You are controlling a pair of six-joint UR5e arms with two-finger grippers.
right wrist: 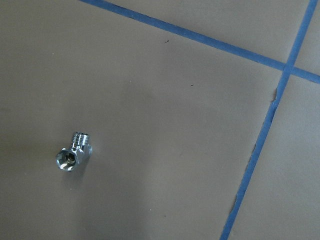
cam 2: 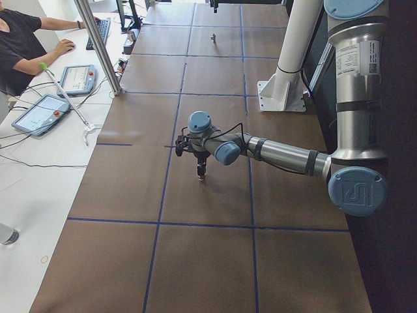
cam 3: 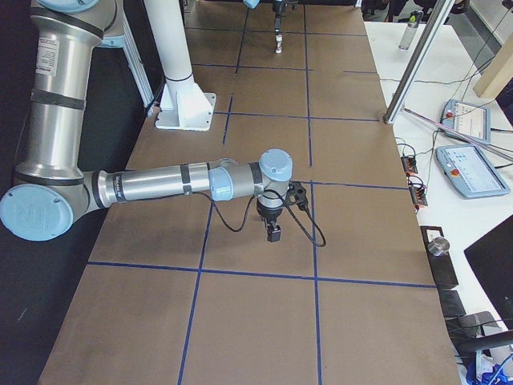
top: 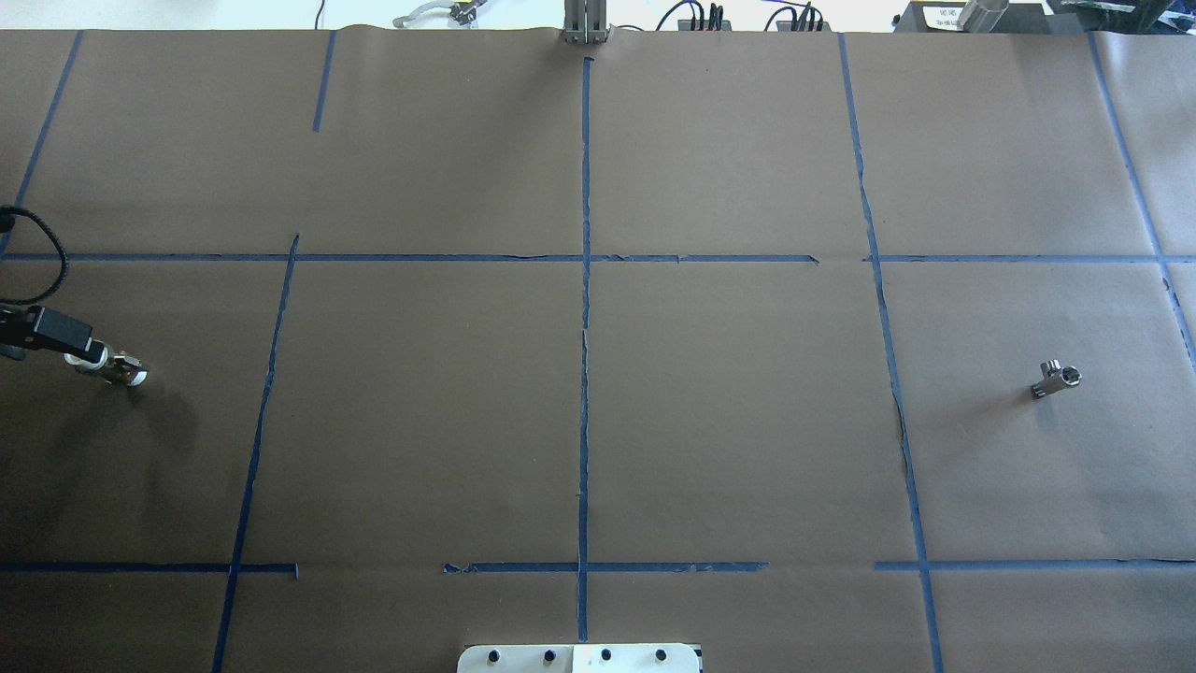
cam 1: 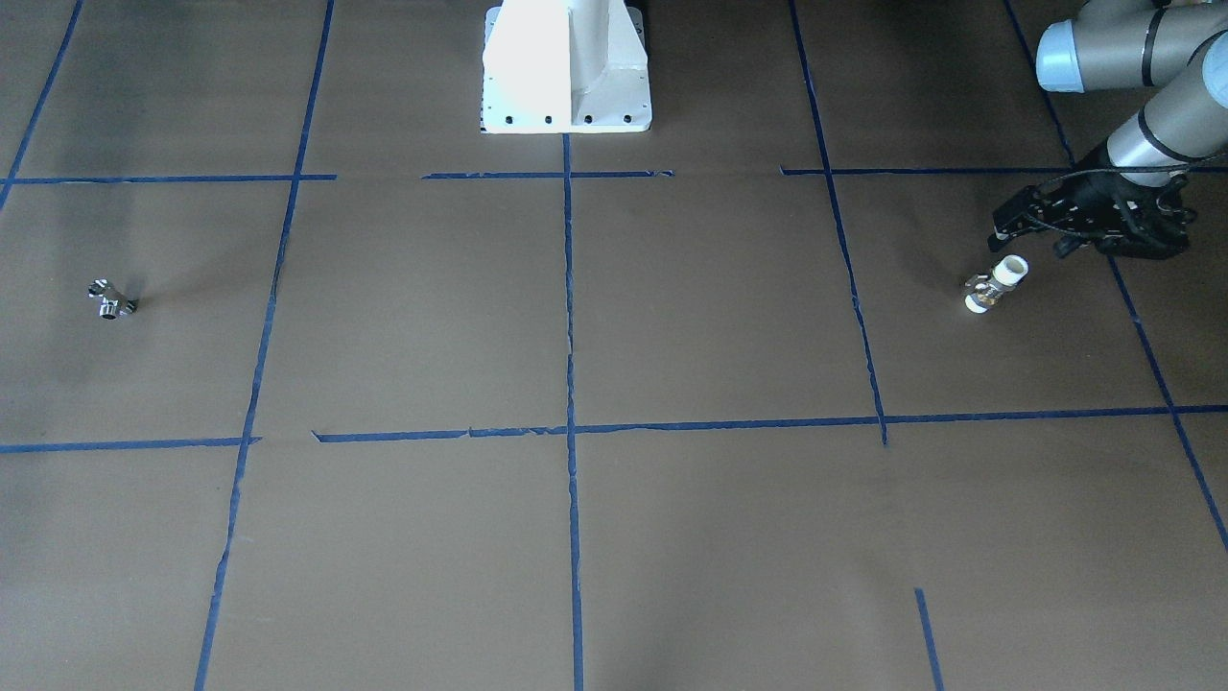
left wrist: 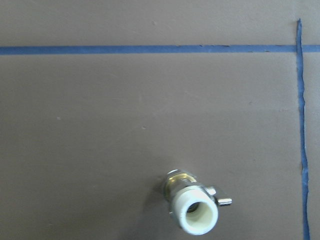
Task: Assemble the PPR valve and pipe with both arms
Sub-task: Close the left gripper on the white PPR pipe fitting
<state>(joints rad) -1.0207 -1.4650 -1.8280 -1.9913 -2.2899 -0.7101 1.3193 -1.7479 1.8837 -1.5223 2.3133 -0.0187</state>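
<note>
The PPR valve (cam 1: 996, 285), with white ends and a brass middle, lies on the brown paper at the robot's far left. It also shows in the overhead view (top: 117, 367) and low in the left wrist view (left wrist: 194, 205). My left gripper (cam 1: 1034, 238) hovers just above and beside it, jaws apart and empty; it also shows in the overhead view (top: 65, 336). The silver T-shaped pipe (cam 1: 112, 299) lies at the far right and shows in the overhead view (top: 1056, 380) and in the right wrist view (right wrist: 74, 152). My right gripper (cam 3: 273, 233) points down over the table; I cannot tell if it is open.
Blue tape lines (top: 585, 374) divide the brown paper into squares. The white robot base (cam 1: 566, 67) stands at the table's near-robot edge. An operator (cam 2: 26, 45) sits at a side desk with tablets.
</note>
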